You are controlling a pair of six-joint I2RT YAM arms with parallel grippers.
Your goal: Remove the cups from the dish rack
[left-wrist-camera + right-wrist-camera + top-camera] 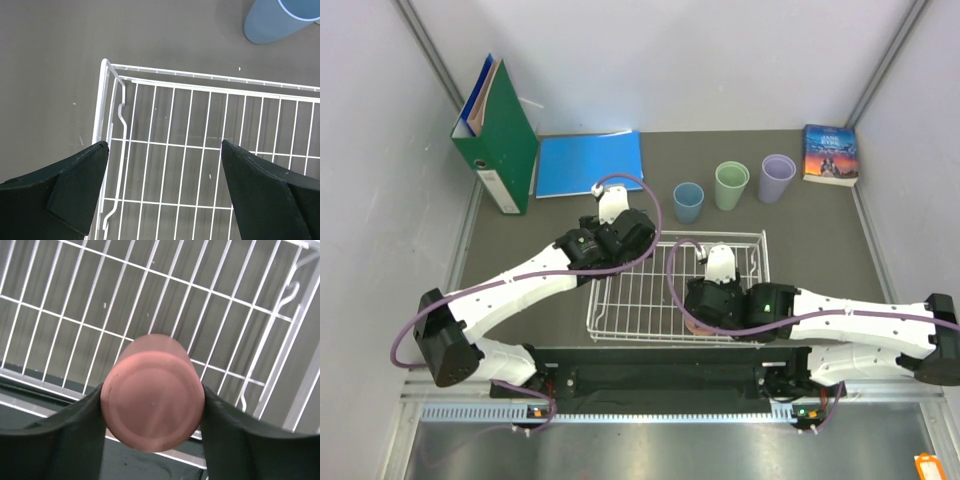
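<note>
Salmon cup [152, 400] clenched in right end effector [152, 407]; left end effector [165, 167] released above dish rack [99, 102].

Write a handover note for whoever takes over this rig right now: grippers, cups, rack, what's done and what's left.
Left gripper: open, empty, over the far-left corner of the dish rack.
Right gripper: closed on the salmon cup, which sits inside the rack by its near edge.
Done: the blue cup, green cup and lavender cup stand in a row on the table beyond the rack.
Left: lift the salmon cup out and set it on the table; the rack looks otherwise empty.
</note>
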